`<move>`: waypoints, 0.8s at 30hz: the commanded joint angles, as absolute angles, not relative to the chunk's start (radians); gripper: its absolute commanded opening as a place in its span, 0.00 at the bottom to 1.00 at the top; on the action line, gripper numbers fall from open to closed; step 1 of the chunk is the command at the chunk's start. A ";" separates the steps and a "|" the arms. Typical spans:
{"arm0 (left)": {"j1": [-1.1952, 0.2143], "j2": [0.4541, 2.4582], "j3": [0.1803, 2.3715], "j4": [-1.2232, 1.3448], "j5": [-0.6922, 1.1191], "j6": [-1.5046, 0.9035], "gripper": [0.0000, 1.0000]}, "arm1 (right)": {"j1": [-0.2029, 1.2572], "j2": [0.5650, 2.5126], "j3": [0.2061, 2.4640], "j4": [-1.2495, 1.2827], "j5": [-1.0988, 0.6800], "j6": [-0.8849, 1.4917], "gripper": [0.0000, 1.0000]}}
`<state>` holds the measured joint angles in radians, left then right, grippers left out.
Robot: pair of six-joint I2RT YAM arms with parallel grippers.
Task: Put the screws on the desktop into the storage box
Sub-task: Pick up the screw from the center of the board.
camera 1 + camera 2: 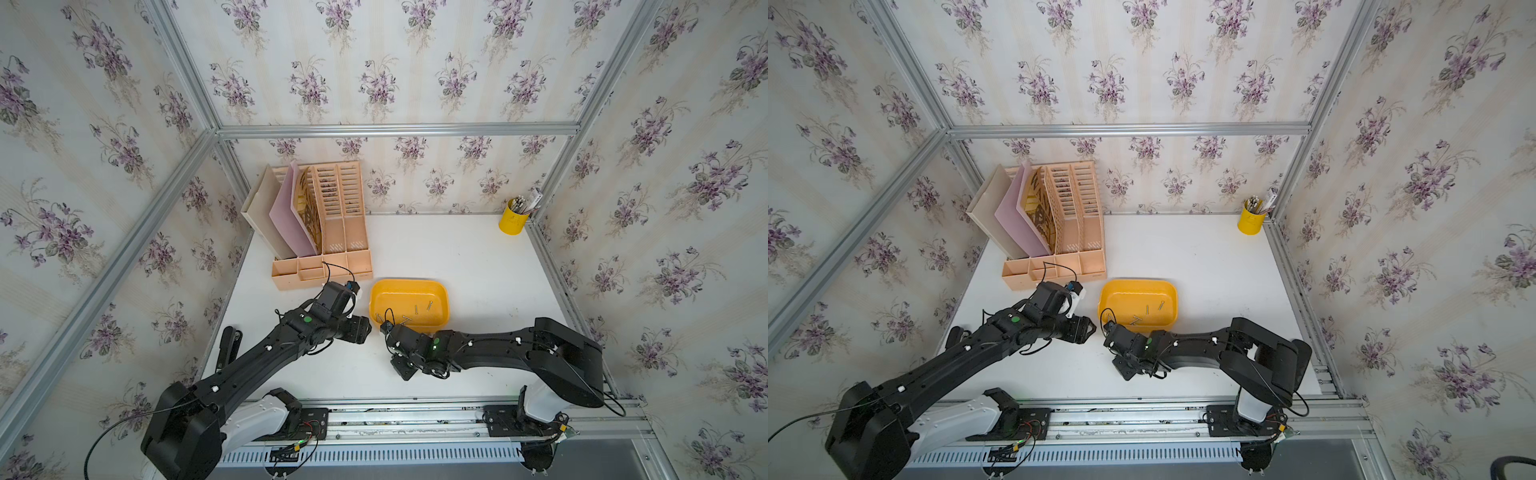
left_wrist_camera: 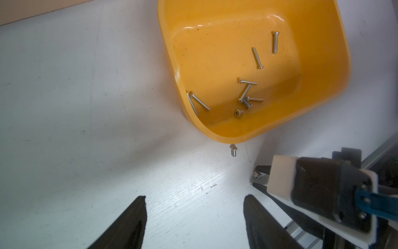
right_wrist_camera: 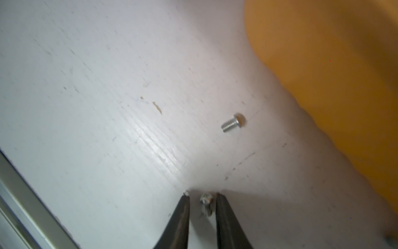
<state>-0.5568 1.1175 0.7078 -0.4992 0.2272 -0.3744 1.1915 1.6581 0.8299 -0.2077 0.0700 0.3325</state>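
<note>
Straddling a short screw (image 3: 205,200) on the desktop (image 1: 457,249), the right gripper (image 3: 202,194) is shown with its jaws narrowly parted. A slim gap is visible beside the screw, so it is flanked, not clamped. A second short screw (image 3: 233,122) lies flat on the desktop, just beside the storage box (image 1: 409,283) wall. The storage box is located near the desktop's middle, closer to the front edge than the rear. Several longer screws (image 2: 247,94) are scattered on its floor. The left gripper (image 2: 195,197) is held wide apart and empty over bare desktop, on the box's left-edge side.
</note>
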 commanded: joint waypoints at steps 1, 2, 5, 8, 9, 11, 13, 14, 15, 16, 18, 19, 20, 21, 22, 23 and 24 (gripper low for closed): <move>-0.554 1.113 0.703 -0.476 0.239 -0.365 0.74 | 1.191 1.666 0.835 -0.268 0.090 0.321 0.25; -0.553 1.114 0.702 -0.477 0.241 -0.364 0.74 | 1.191 1.668 0.835 -0.270 0.090 0.319 0.24; -0.551 1.114 0.698 -0.476 0.244 -0.363 0.74 | 1.190 1.683 0.844 -0.273 0.086 0.313 0.20; -0.551 1.112 0.698 -0.476 0.247 -0.362 0.74 | 1.191 1.697 0.851 -0.282 0.093 0.314 0.16; -0.551 1.112 0.698 -0.475 0.250 -0.362 0.74 | 1.190 1.698 0.852 -0.284 0.098 0.314 0.14; -0.552 1.112 0.696 -0.473 0.248 -0.364 0.74 | 1.191 1.703 0.856 -0.292 0.104 0.313 0.12; -0.551 1.112 0.695 -0.472 0.250 -0.364 0.74 | 1.191 1.701 0.854 -0.296 0.112 0.313 0.07; -0.551 1.112 0.694 -0.470 0.252 -0.365 0.74 | 1.191 1.700 0.853 -0.295 0.116 0.311 0.05; -0.551 1.113 0.693 -0.471 0.253 -0.362 0.74 | 1.191 1.697 0.854 -0.297 0.116 0.311 0.05; -0.550 1.113 0.692 -0.471 0.253 -0.362 0.74 | 1.190 1.696 0.853 -0.298 0.113 0.310 0.03; -0.551 1.112 0.692 -0.471 0.256 -0.362 0.74 | 1.192 1.694 0.854 -0.295 0.112 0.309 0.02; -0.550 1.112 0.690 -0.469 0.256 -0.364 0.74 | 1.190 1.694 0.856 -0.296 0.113 0.310 0.01; -0.550 1.112 0.690 -0.470 0.258 -0.364 0.74 | 1.190 1.691 0.857 -0.292 0.115 0.312 0.00; -0.549 1.112 0.690 -0.470 0.257 -0.365 0.74 | 1.190 1.684 0.859 -0.286 0.111 0.313 0.00; -0.549 1.110 0.689 -0.470 0.259 -0.366 0.74 | 1.189 1.675 0.862 -0.283 0.106 0.313 0.00; -0.549 1.111 0.689 -0.468 0.260 -0.367 0.74 | 1.189 1.663 0.868 -0.281 0.104 0.313 0.00; -0.549 1.110 0.687 -0.467 0.262 -0.369 0.74 | 1.186 1.651 0.878 -0.282 0.098 0.310 0.00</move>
<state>-0.5503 1.1137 0.6895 -0.4770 0.2504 -0.3740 1.1900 1.6722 0.8631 -0.2443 0.1051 0.3145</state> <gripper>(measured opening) 0.739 0.089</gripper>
